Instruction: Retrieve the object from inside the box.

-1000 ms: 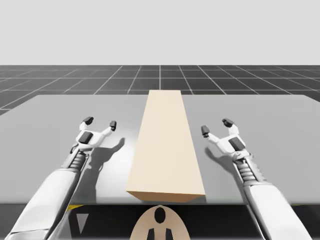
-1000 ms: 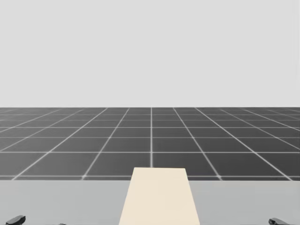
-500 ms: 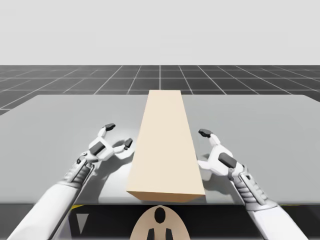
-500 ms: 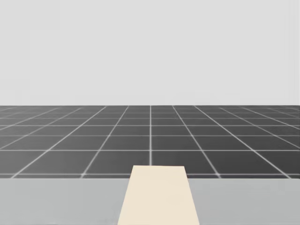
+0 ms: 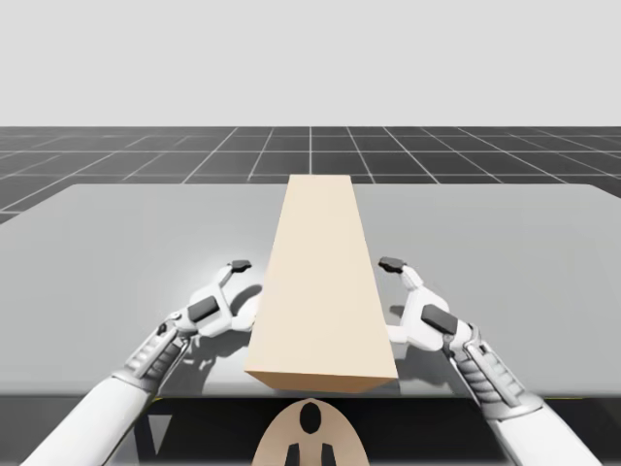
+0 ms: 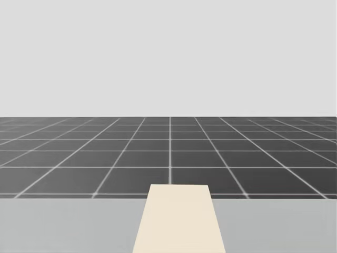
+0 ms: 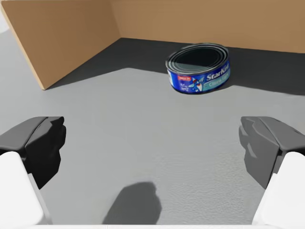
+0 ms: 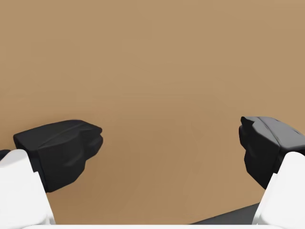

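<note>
Facing into the box from its side, my left pincer (image 7: 152, 143) stands wide open and low over the desk (image 7: 143, 119), with nothing between its fingers. Ahead of it, well apart and deeper in, the blue round can (image 7: 199, 69) rests on the desk in the shade of the tan box (image 5: 325, 282), near the inner back wall. My right pincer (image 8: 164, 148) is likewise spread and empty, looking flat at the box's outer wall from just beside it. In the high view the two pincers flank the box along its nearer half.

I judge this to be the approach: nothing is gripped and the can sits untouched. The next move calls for the left pincer to slide forward along the desk until its fingers straddle the can, close on the curved wall, then draw it out the way it went in. From its side the right pincer seems to have no way in.

The can stands upright on its base with its lid facing up, so its axis is vertical. It is squat, wider than tall, with no long axis across the desk, so any level approach meets the same round wall. The box's long axis runs away from me down the desk's middle
</note>
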You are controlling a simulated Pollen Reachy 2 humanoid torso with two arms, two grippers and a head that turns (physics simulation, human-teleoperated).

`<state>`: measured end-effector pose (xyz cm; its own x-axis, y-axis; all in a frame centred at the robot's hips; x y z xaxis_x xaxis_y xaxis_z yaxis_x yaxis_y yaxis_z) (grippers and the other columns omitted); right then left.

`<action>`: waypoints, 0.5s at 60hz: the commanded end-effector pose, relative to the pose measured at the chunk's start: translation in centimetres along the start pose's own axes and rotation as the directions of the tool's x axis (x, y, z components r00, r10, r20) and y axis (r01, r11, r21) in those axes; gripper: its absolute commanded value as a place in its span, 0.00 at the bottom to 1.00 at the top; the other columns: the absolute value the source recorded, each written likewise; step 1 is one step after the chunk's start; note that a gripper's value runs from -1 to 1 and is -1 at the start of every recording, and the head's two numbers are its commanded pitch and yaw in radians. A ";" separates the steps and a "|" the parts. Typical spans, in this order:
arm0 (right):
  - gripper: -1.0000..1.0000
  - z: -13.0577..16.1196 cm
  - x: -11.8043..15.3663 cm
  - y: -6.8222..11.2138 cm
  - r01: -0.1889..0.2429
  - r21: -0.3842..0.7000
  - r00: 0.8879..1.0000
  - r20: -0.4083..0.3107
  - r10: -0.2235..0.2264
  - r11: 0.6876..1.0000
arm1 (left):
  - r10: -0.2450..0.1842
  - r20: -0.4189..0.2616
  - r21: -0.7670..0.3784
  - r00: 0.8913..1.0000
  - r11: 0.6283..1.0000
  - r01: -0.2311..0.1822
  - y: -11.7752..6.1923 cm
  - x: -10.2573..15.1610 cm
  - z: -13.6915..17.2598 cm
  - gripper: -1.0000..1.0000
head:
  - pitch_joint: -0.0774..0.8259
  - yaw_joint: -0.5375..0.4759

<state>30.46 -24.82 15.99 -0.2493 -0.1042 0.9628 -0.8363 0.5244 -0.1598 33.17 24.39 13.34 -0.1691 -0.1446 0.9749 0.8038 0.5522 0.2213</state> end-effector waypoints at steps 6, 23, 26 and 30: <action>0.00 0.2 -0.5 1.3 0.001 0.045 1.000 -0.016 0.000 0.999 | 0.040 0.017 -0.063 0.999 0.997 -0.039 -0.3 0.3 -2.3 0.00 | 0.10 0.55; 0.00 1.2 -0.5 2.7 -0.014 0.079 0.999 -0.030 0.016 0.997 | 0.103 -0.008 -0.114 0.995 0.988 -0.104 0.6 0.4 -5.3 0.00 | 0.11 0.57; 0.00 1.2 -0.4 2.9 -0.015 0.094 0.999 -0.032 0.018 0.995 | 0.120 -0.007 -0.127 0.993 0.985 -0.120 0.8 0.3 -6.1 0.00 | 0.11 0.58; 0.00 1.2 -0.4 3.2 -0.018 0.106 0.999 -0.032 0.022 0.994 | 0.153 -0.007 -0.145 0.988 0.978 -0.153 1.0 -0.1 -7.1 0.00 | 0.11 0.58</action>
<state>28.13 -24.69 15.17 -0.2566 -0.0673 0.9642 -0.8598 0.4715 -0.1959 36.52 20.50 13.58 -0.0845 -0.0920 0.9922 0.8741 0.4712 0.1181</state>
